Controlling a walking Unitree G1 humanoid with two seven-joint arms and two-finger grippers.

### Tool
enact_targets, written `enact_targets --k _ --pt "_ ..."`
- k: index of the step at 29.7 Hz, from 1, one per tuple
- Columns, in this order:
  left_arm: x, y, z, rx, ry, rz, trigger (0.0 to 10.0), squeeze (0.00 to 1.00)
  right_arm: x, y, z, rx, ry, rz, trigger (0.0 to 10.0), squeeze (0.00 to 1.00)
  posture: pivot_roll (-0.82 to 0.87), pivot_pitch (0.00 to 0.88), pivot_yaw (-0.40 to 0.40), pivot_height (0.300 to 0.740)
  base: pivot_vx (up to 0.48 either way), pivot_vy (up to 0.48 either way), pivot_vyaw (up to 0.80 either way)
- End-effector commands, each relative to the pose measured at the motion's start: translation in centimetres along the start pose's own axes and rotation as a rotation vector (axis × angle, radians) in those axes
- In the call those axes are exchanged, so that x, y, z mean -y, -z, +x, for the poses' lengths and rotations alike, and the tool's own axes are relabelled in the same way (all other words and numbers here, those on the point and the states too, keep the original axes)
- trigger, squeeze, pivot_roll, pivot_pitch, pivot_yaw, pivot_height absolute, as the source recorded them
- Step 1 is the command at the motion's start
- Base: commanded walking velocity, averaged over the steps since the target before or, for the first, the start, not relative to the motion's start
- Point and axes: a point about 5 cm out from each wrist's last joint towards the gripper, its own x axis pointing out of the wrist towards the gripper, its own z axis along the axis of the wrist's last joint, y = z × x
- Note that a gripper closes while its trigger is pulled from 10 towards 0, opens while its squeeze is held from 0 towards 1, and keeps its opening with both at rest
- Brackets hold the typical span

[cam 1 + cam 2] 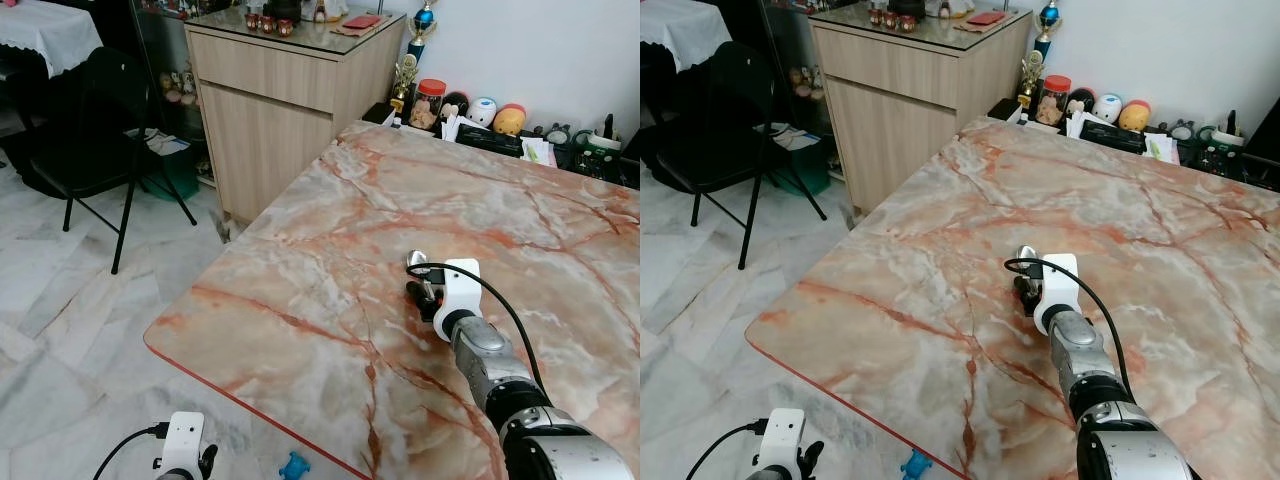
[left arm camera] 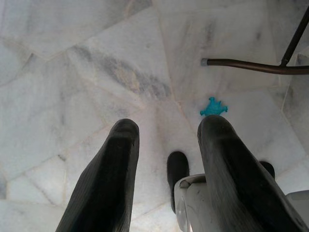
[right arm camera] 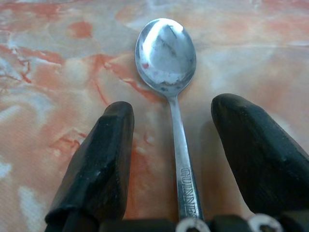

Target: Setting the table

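A silver spoon lies flat on the marble table, bowl pointing away from my right gripper. Its handle runs between the two black fingers without touching either one. My right gripper rests low on the tabletop, open, with the spoon bowl showing just beyond it. My left gripper hangs open beside the table over the white floor, with nothing between its fingers.
A wooden cabinet stands past the table's far left corner. Jars, toys and clutter line the table's far edge by the wall. A black chair stands on the floor to the left. A small blue toy lies on the floor.
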Motion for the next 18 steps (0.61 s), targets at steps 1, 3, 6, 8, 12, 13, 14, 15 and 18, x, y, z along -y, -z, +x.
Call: enact_targets --k 1,3,6,8,12,13,14,15,18 --pt "-0.09 0.75 -0.18 -0.029 -0.001 0.018 10.0 0.0 0.31 -0.47 0.08 0.015 0.015 0.009 10.0 0.0 0.12 0.0 -0.065 0.74 0.0 0.0 0.0" --pt "-0.05 0.77 -0.19 -0.029 0.001 0.021 10.0 0.0 0.25 -0.41 0.05 0.025 0.009 0.016 0.0 0.0 0.12 0.0 -0.064 0.74 0.0 0.0 0.0" --pt "-0.03 0.73 -0.18 -0.028 0.003 0.022 10.0 0.0 0.2 -0.31 0.03 0.027 0.001 0.021 0.0 0.0 0.12 0.0 -0.064 0.74 0.0 0.0 0.0" --pt "-0.04 0.76 -0.19 -0.029 0.004 0.024 10.0 0.0 0.19 -0.16 0.0 0.024 0.001 0.021 0.0 0.0 0.12 0.0 -0.063 0.74 0.0 0.0 0.0" --pt "-0.07 0.81 -0.2 -0.032 0.005 0.025 10.0 0.0 0.18 -0.02 -0.04 0.022 0.001 0.022 0.0 0.0 0.12 0.0 -0.062 0.74 0.0 0.0 0.0" --pt "-0.08 0.83 -0.2 -0.034 0.005 0.026 10.0 0.0 0.18 0.06 -0.06 0.02 0.002 0.022 0.0 0.0 0.12 0.0 -0.062 0.74 0.0 0.0 0.0" --pt "-0.08 0.84 -0.2 -0.035 0.005 0.026 10.0 0.0 0.18 0.09 -0.06 0.02 0.002 0.023 0.0 0.0 0.12 0.0 -0.062 0.74 0.0 0.0 0.0" --pt "-0.11 0.88 -0.22 -0.036 0.005 0.026 10.0 0.0 0.16 0.18 -0.08 0.019 0.0 0.022 0.0 0.0 0.12 0.0 -0.062 0.74 0.0 0.0 0.0" --pt "-0.15 0.97 -0.25 -0.039 0.004 0.025 10.0 0.0 0.14 0.31 -0.11 0.015 -0.001 0.021 0.0 0.0 0.12 0.0 -0.064 0.74 0.0 0.0 0.0"
